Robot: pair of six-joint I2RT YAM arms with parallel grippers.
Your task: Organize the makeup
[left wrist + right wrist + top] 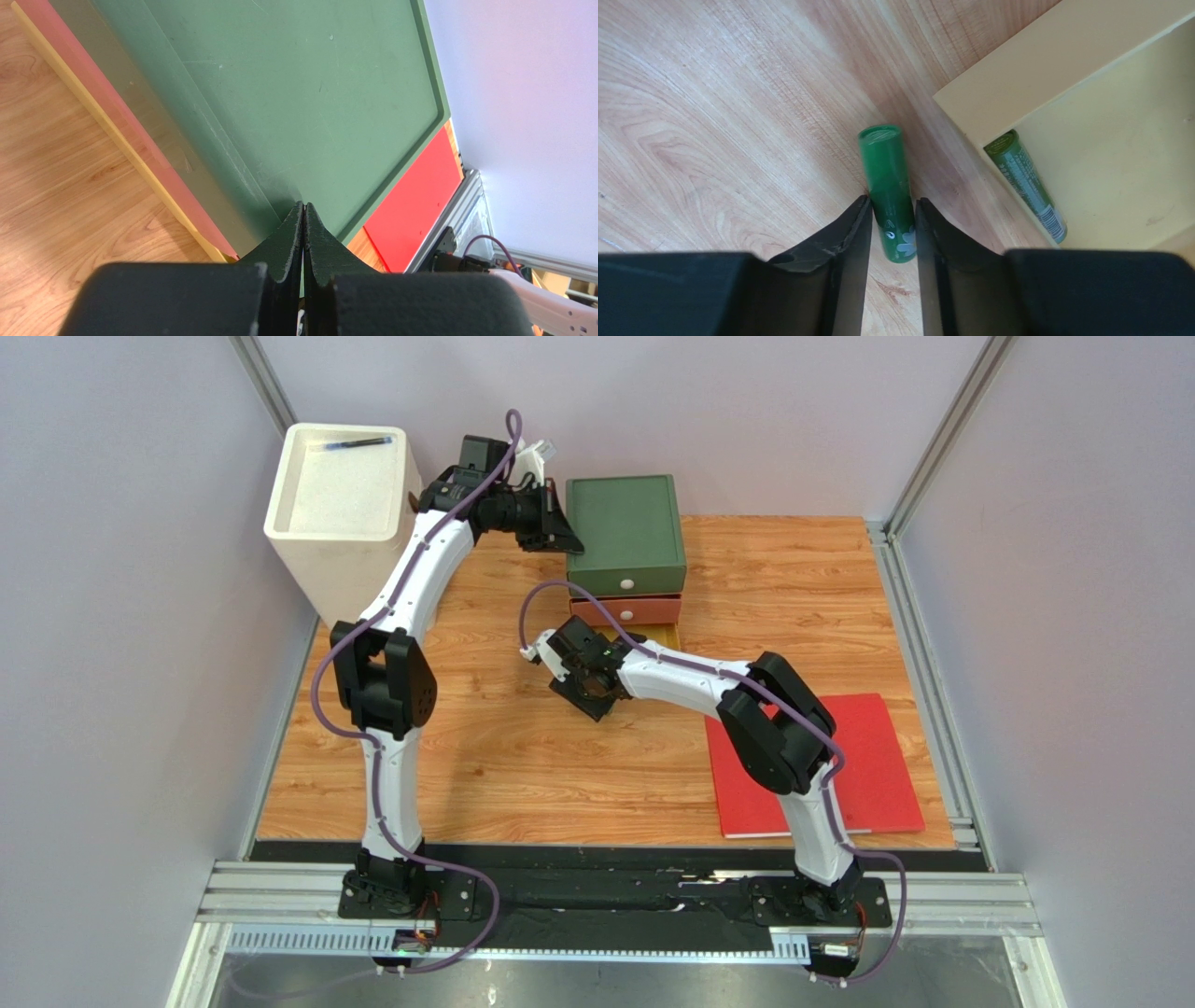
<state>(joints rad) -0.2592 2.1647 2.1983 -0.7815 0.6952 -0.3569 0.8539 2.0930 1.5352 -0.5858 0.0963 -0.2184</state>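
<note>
Wood table (533, 742), grey booth walls. Right gripper (892, 203) is low over the wood, jaws astride a green tube (885, 168) lying flat just beside the open yellow drawer (1046, 63). Fingers sit close on both sides of the tube; can't tell if they're actually pinching it. One end pokes out past the tips. Second tube (1025, 185) lies inside the drawer, against its wall. Left gripper (304, 213) has jaws pressed together, nothing between, at the left edge of the green cabinet (302, 91) top. Red book (884, 756) flat at right, white bin (344, 504) far left.
</note>
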